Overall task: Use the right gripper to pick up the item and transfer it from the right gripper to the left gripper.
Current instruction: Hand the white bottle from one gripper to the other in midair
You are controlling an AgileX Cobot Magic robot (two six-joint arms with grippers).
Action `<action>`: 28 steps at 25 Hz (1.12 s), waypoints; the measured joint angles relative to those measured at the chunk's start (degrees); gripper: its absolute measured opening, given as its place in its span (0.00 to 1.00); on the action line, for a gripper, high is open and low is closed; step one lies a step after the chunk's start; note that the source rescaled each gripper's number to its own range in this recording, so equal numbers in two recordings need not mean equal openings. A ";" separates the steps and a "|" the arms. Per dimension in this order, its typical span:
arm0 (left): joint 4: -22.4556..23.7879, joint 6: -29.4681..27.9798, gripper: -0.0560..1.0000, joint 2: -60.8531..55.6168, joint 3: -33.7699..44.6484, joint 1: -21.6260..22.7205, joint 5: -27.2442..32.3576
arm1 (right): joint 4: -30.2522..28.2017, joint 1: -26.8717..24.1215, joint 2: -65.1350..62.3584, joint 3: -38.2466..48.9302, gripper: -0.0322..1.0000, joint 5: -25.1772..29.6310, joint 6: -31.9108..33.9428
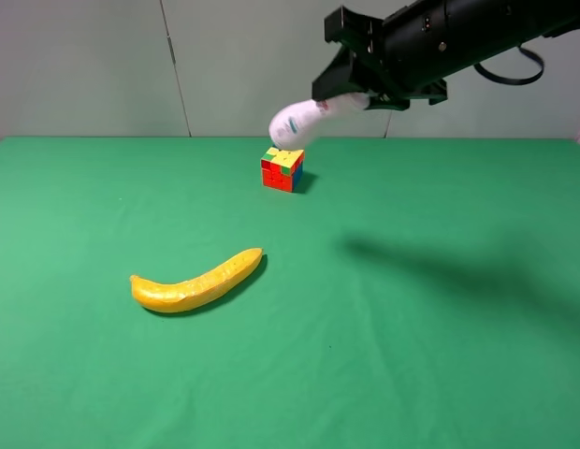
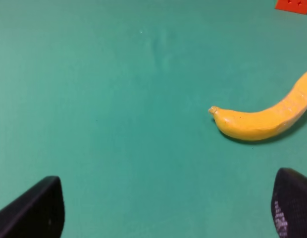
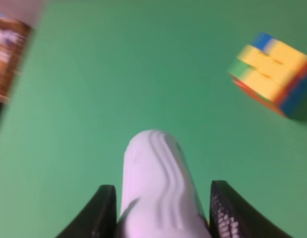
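The item, a small white bottle [image 1: 304,120], hangs in the air at the back of the table, lying roughly level with its rounded bottom pointing left. My right gripper [image 1: 351,98] is shut on its cap end, and the cap is hidden between the fingers. In the right wrist view the bottle [image 3: 156,188] sticks out between the two black fingers of the right gripper [image 3: 163,198]. The left gripper [image 2: 166,198] shows only in its own wrist view. It is open, with nothing between its fingers, high over the green cloth near the banana [image 2: 262,121].
A multicoloured puzzle cube [image 1: 282,169] stands on the green cloth just below and behind the bottle, also seen as the cube [image 3: 272,74]. The yellow banana [image 1: 198,283] lies left of centre. A grey wall runs along the table's far edge.
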 joint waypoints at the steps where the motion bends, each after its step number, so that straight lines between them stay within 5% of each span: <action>1: 0.00 0.00 0.79 0.00 0.00 0.00 0.00 | 3.46 0.00 0.00 0.72 0.06 -0.57 -2.80; 11: 0.00 0.00 0.79 0.00 0.00 0.00 0.00 | 36.65 0.00 1.08 9.02 0.06 -1.87 -31.54; 28: 0.00 0.00 0.79 0.00 0.00 0.00 0.00 | 38.52 0.00 1.33 9.20 0.06 -1.59 -32.46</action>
